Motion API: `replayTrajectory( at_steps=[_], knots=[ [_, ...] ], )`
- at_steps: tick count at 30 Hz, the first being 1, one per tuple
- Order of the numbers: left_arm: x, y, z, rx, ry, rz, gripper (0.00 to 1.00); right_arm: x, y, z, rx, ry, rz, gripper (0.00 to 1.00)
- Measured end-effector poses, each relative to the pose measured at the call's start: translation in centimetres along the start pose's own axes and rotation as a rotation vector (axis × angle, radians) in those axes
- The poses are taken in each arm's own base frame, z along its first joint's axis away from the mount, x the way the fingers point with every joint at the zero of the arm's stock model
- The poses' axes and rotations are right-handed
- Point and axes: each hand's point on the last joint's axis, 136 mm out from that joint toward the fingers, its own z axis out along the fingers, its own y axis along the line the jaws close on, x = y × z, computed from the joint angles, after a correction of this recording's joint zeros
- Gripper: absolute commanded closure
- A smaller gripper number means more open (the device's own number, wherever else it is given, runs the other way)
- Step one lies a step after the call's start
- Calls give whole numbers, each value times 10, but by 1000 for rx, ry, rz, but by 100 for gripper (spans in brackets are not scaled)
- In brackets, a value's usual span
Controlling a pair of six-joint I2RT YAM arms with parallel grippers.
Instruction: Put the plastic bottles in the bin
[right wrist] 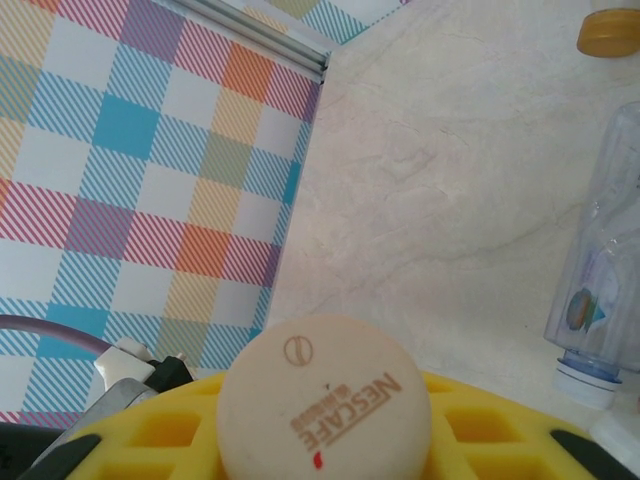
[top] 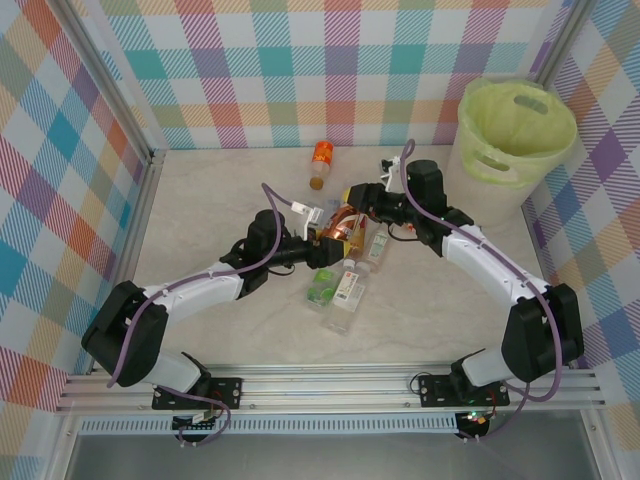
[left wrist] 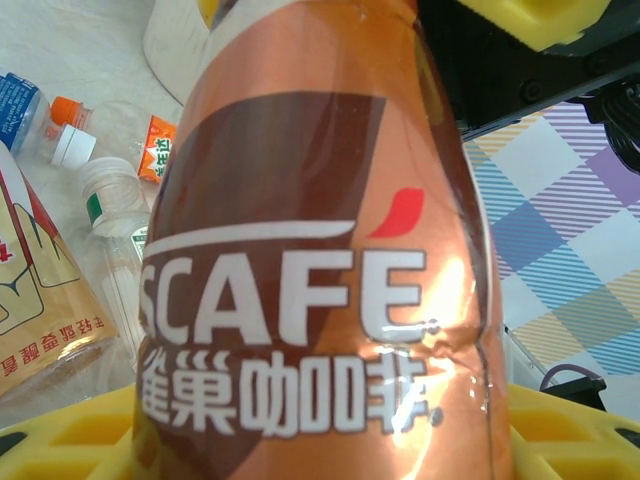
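A brown-labelled coffee bottle (top: 343, 228) hangs above the middle of the table between both arms. My left gripper (top: 322, 236) is shut on its body, and the label (left wrist: 320, 250) fills the left wrist view between the yellow pads (left wrist: 70, 435). From the other side my right gripper (top: 362, 206) is shut on the bottle's top end, its cream cap (right wrist: 325, 400) sitting between yellow pads (right wrist: 480, 425). The bin (top: 560, 140), whitish with a lime-green bag, stands at the far right corner. An orange-labelled bottle (top: 321, 162) lies near the back wall.
Several more bottles lie just below the held one: a green-labelled one (top: 322, 290), a red-and-white one (top: 347, 293) and a clear one (top: 375, 248). A clear bottle with a white cap (right wrist: 600, 270) lies at the right of the right wrist view. Checked walls enclose the table.
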Motion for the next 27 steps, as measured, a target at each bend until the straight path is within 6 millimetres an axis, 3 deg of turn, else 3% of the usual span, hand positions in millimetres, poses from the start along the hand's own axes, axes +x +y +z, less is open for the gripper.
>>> replayTrajectory(
  at_steps=[3,8,10,16,21,27],
  knots=[
    [0,0,0,0,2,-1,44,0,0,0,1,-3,-6,81],
    [-2,-2,1,3,6,-11,10,-1,4,-3,-5,-11,-34,88],
    [-4,-5,1,10,4,-3,2,0,4,-6,-4,-18,-52,90],
    [-11,-12,-6,6,-17,57,0,5,-2,-16,39,-37,-103,93],
    [-32,-18,-29,-54,-128,101,0,-1,5,-38,97,-95,-201,94],
    [-50,11,-65,-288,-305,48,0,-34,27,-77,207,-261,-390,93]
  ],
)
